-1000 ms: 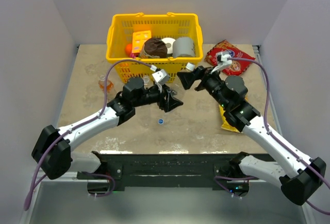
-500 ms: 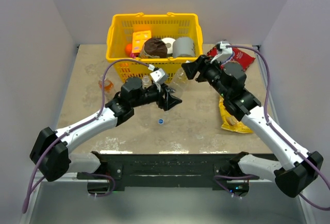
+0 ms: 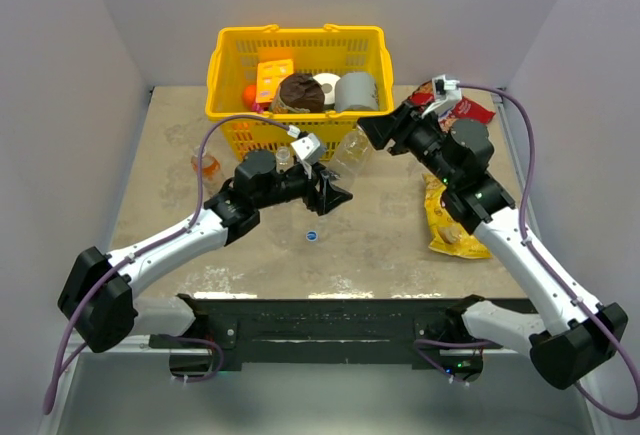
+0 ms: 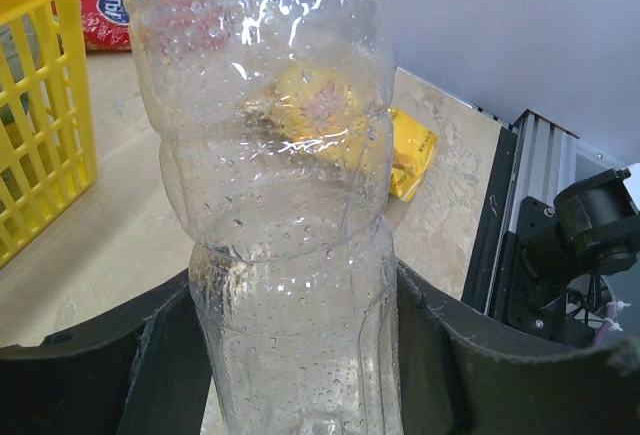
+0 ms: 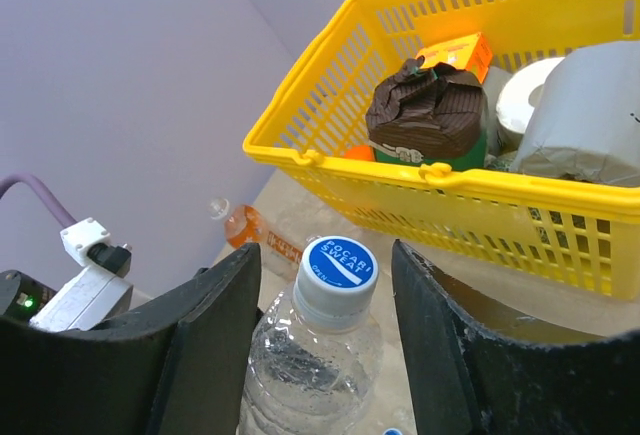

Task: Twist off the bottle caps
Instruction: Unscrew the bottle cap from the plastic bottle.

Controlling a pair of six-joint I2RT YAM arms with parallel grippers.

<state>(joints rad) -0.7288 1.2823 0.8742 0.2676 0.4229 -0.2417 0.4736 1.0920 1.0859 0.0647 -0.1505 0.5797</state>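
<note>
Your left gripper (image 4: pixel 300 355) is clenched on the clear bottle (image 4: pixel 275 185) mid-table. Your right gripper (image 5: pixel 322 285) straddles its cap (image 5: pixel 338 263), released, with gaps on both sides. The yellow basket (image 5: pixel 340 167) crowds 12 o'clock; bare table (image 3: pixel 380 245) lies toward 6.

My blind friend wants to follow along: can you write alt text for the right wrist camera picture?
A clear bottle with a blue-faced white cap sits between the two dark fingers of the right claw, a gap showing on each side of the cap. Behind is a yellow basket holding a crumpled brown packet and a grey roll.
</note>
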